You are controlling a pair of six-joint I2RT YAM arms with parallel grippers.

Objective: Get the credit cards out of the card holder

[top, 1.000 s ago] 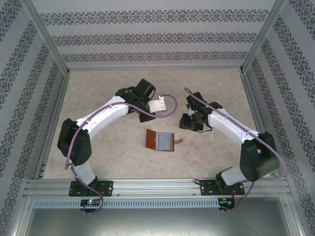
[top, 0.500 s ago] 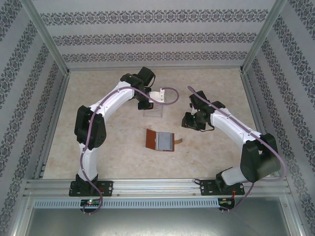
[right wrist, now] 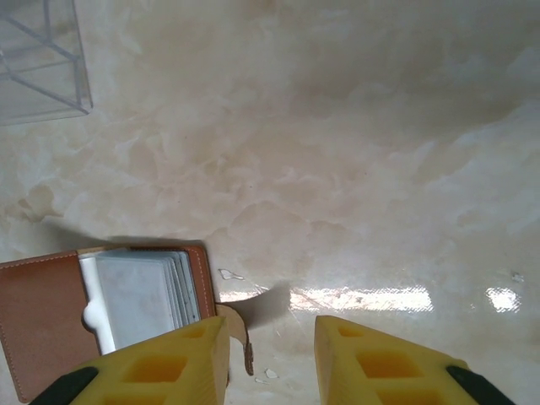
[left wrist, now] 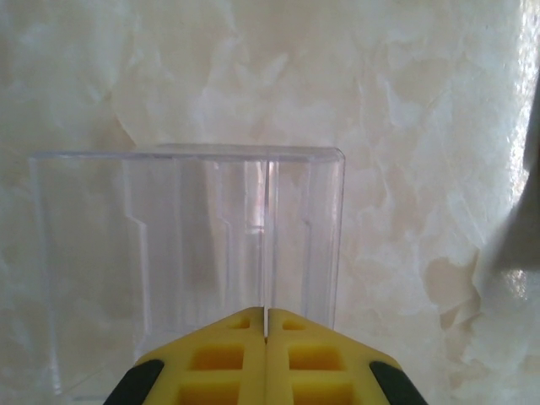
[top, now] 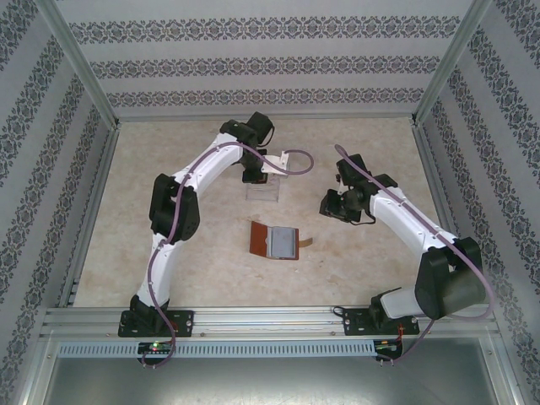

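Note:
The brown card holder (top: pixel 258 239) lies open in the middle of the table, and several pale credit cards (top: pixel 281 243) are stacked in its right half. The right wrist view shows the card holder (right wrist: pixel 42 312) with those cards (right wrist: pixel 139 291) at lower left, its snap tab beside my left finger. My right gripper (right wrist: pixel 270 337) is open and holds nothing, hovering to the right of the wallet (top: pixel 331 205). My left gripper (left wrist: pixel 266 314) is shut on one credit card (left wrist: pixel 267 245), seen edge-on. From above, that card (top: pixel 274 160) sticks out of the left gripper (top: pixel 257 169) over the clear rack.
A clear ridged plastic rack (top: pixel 263 191) stands behind the wallet, right under the left gripper (left wrist: pixel 186 245), and at the right wrist view's top left corner (right wrist: pixel 38 59). Patterned walls close in the marbled table (top: pixel 169 228) on three sides.
The left arm has stretched farther back, carrying the held card over the clear rack. The right gripper has drifted slightly right and back, still open. The wallet has not moved.

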